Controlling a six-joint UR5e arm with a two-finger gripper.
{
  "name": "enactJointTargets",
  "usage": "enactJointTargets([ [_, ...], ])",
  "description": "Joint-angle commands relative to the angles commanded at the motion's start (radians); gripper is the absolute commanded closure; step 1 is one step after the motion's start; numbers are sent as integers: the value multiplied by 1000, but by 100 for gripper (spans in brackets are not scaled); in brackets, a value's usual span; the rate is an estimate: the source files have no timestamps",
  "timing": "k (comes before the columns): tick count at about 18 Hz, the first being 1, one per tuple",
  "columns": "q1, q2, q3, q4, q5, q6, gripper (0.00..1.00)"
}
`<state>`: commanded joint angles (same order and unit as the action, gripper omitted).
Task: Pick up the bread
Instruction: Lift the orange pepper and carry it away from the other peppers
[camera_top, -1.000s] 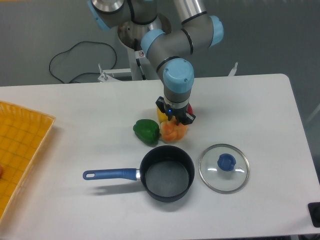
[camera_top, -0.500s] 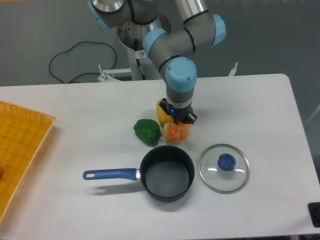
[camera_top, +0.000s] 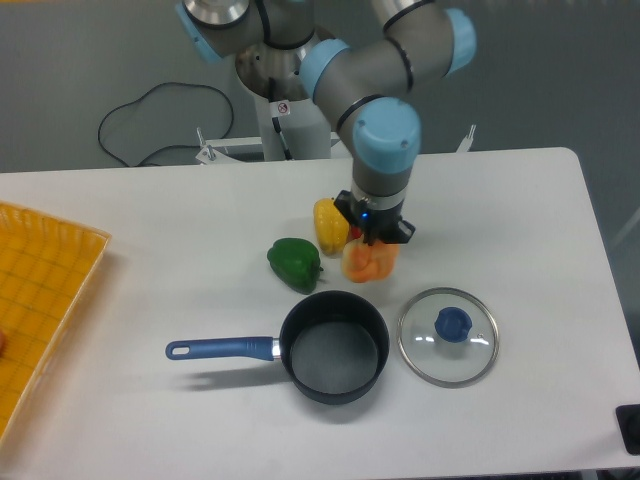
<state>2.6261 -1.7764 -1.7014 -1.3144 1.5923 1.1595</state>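
Note:
The bread (camera_top: 368, 263) is a lumpy pale orange piece held just right of the yellow pepper (camera_top: 329, 225). My gripper (camera_top: 373, 244) comes down onto it from above and is shut on its top. The bread looks raised slightly off the white table (camera_top: 520, 220), though the gap below it is hard to judge. A sliver of the red pepper (camera_top: 354, 233) peeks out behind the gripper, mostly hidden.
A green pepper (camera_top: 294, 263) lies left of the bread. A dark saucepan (camera_top: 332, 346) with a blue handle stands in front, and its glass lid (camera_top: 448, 335) lies to the right. A yellow tray (camera_top: 40, 290) sits at the left edge.
The gripper has moved to the right with the bread in it, away from the green pepper. The yellow pepper now shows fully.

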Motion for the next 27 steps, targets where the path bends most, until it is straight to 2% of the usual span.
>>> enactJointTargets([
  [5, 41, 2, 103, -115, 0, 95, 90],
  [11, 58, -11, 186, -154, 11, 161, 91],
  [21, 57, -24, 198, -141, 31, 200, 91],
  [27, 52, -41, 197, -92, 11, 198, 91],
])
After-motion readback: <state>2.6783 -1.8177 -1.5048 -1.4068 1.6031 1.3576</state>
